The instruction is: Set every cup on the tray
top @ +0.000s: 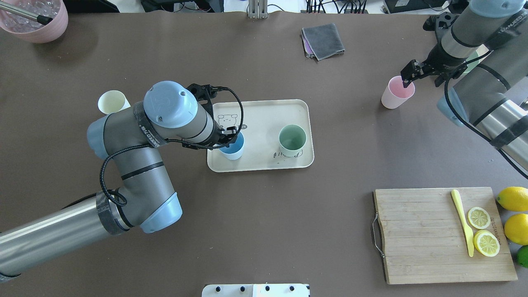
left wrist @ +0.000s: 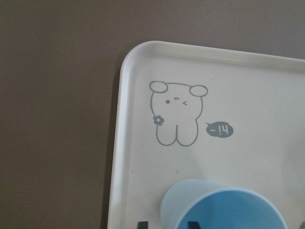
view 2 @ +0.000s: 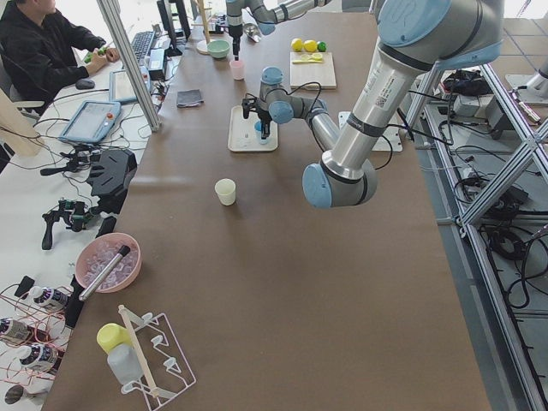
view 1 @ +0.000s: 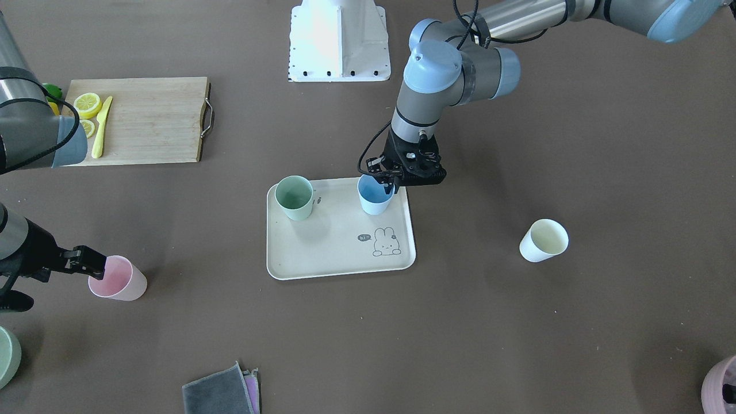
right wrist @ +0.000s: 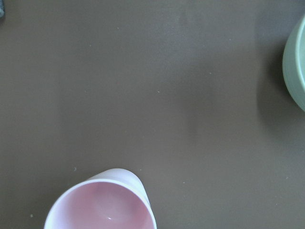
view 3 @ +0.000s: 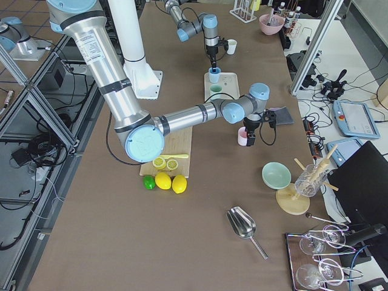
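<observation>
The cream tray (view 1: pixel 339 253) with the bunny drawing lies mid-table, also in the overhead view (top: pixel 264 111) and the left wrist view (left wrist: pixel 257 95). The mint green cup (view 1: pixel 294 198) and the light blue cup (view 1: pixel 375 201) stand upright on it. My left gripper (view 1: pixel 392 185) is opening at the blue cup's rim (left wrist: pixel 224 205), one finger inside and one outside. The pink cup (view 1: pixel 121 280) stands on the table off the tray. My right gripper (view 1: pixel 98 265) is open at its rim (top: pixel 396 95). The cream-white cup (view 1: pixel 543 241) stands alone on the table.
A bamboo cutting board (view 1: pixel 149 121) holds lemon slices and a yellow knife. Whole lemons (top: pixel 513 198) lie beside it. A grey cloth (view 1: pixel 218 394) lies at the operators' edge. A pink bowl (top: pixel 35 18) and a green bowl (right wrist: pixel 295 62) stand near the table corners.
</observation>
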